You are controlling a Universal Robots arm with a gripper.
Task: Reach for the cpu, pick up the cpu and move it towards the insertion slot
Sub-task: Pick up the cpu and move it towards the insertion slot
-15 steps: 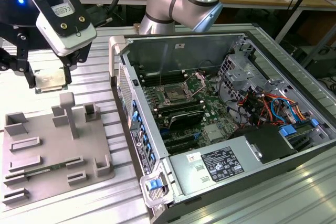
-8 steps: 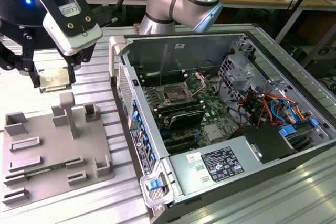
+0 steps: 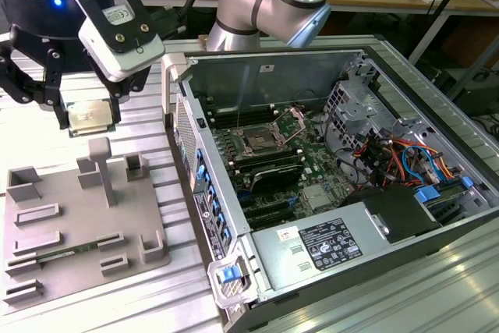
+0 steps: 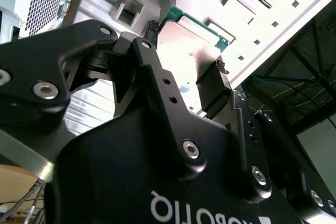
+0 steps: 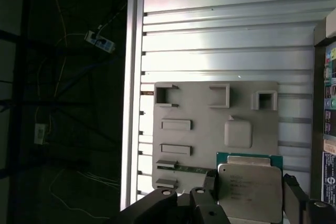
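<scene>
The cpu (image 3: 92, 117), a flat square chip with a silvery top, hangs above the grey plastic tray (image 3: 47, 216) at the exterior view's left. My gripper (image 3: 90, 115) is shut on it, one dark finger on each side. In the first wrist view the cpu (image 5: 249, 188) sits between the fingers (image 5: 210, 183) over the tray (image 5: 205, 114). In the second wrist view the cpu (image 4: 189, 38) shows its green edge in the gripper (image 4: 184, 59). The insertion slot (image 3: 260, 143), a silver-framed socket with a dark centre, lies inside the open computer case, well to the exterior view's right of the gripper.
The open computer case (image 3: 181, 126) stands on a ribbed aluminium table (image 3: 437, 294), its near wall between the gripper and the socket. Black memory slots (image 3: 273, 169), a small grey heatsink (image 3: 315, 197) and coloured cables (image 3: 398, 157) lie inside. The arm's base (image 3: 257, 5) rises behind the case.
</scene>
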